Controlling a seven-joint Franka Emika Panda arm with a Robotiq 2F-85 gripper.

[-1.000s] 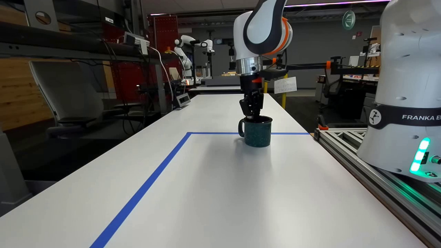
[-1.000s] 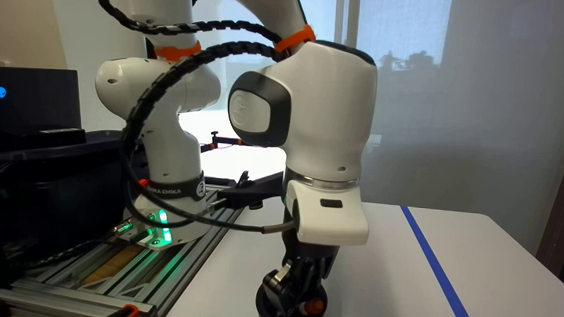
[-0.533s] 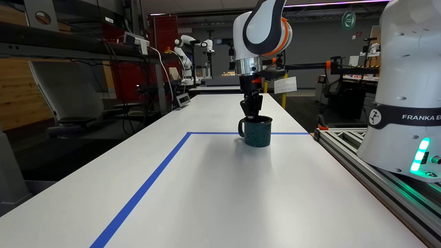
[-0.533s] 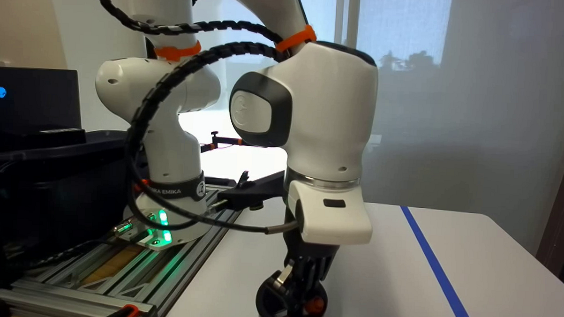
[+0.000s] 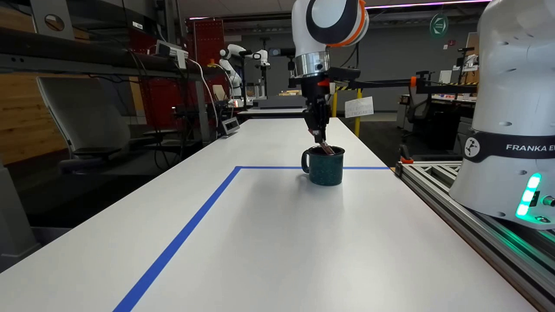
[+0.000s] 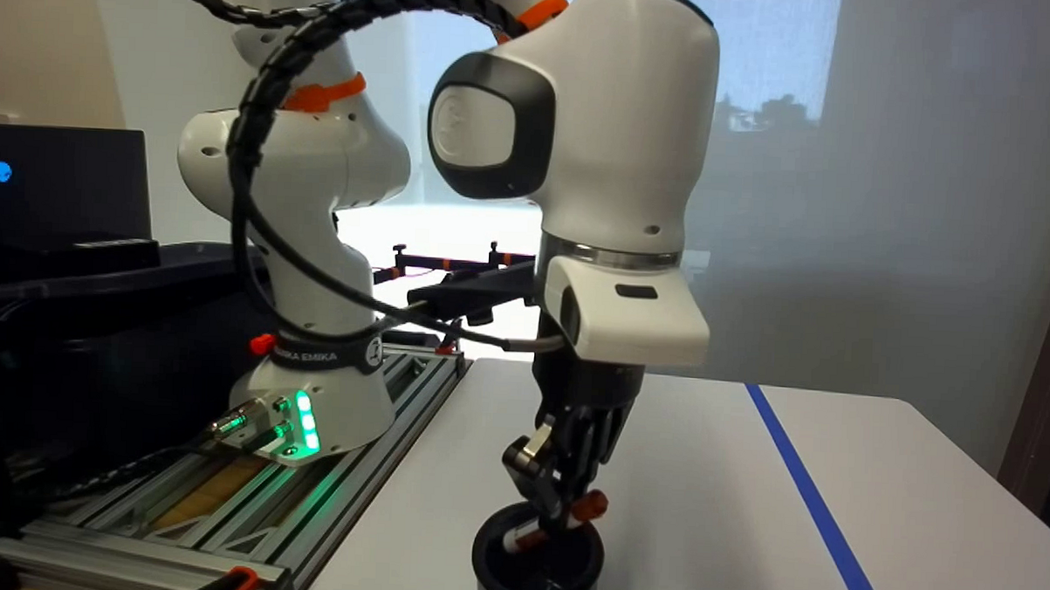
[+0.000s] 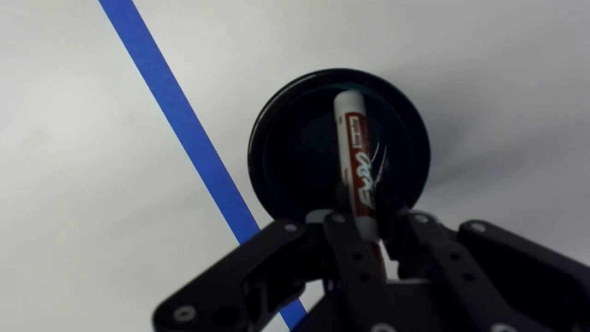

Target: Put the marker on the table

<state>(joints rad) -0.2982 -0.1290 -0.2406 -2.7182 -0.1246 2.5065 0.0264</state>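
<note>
The marker is white and reddish-brown with a reddish cap. My gripper is shut on it and holds it tilted, with its lower end still within the mouth of the dark teal mug. In an exterior view the marker slopes from my gripper down into the mug. In an exterior view the marker's white end is over the mug's opening, and its cap sticks out past my gripper. The mug stands upright on the white table.
Blue tape lines cross the table, and one runs beside the mug in the wrist view. The grey rail with the robot base borders the table. A small grey device stands at the table's far edge.
My gripper has risen from inside the mug to above its rim, lifting the marker partly out. The mug has shifted very slightly.
</note>
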